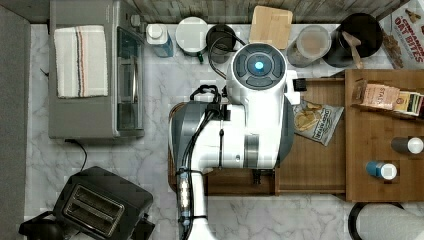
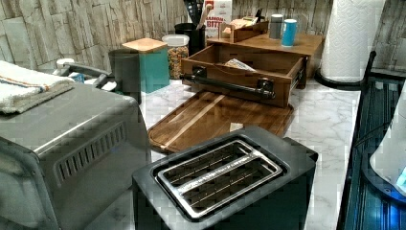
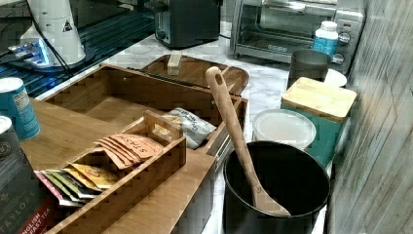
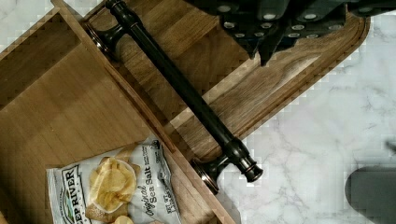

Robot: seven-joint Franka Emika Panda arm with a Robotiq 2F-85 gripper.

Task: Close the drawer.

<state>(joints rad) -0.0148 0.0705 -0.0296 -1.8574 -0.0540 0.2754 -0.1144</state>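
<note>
The drawer (image 2: 249, 64) stands pulled far out of its wooden cabinet (image 2: 306, 43); its floor (image 4: 60, 116) holds a bag of chips (image 4: 112, 186). Across the flat front panel runs a dark metal handle bar (image 4: 187, 93), also plain in the left view (image 2: 230, 86). My gripper (image 4: 262, 53) hangs above the serving tray, on the outer side of the handle and apart from it, fingers shut with nothing between them. In the top view the white arm (image 1: 250, 115) covers the drawer's front part (image 1: 315, 170).
A darker serving tray (image 2: 215, 120) lies on the marble counter right before the drawer front. A toaster (image 2: 225, 177) and toaster oven (image 2: 62, 143) stand beyond it. On the cabinet top are a tea organizer (image 3: 122, 165) and bottles (image 1: 382, 170). Canisters and a utensil pot (image 3: 277, 185) line the wall.
</note>
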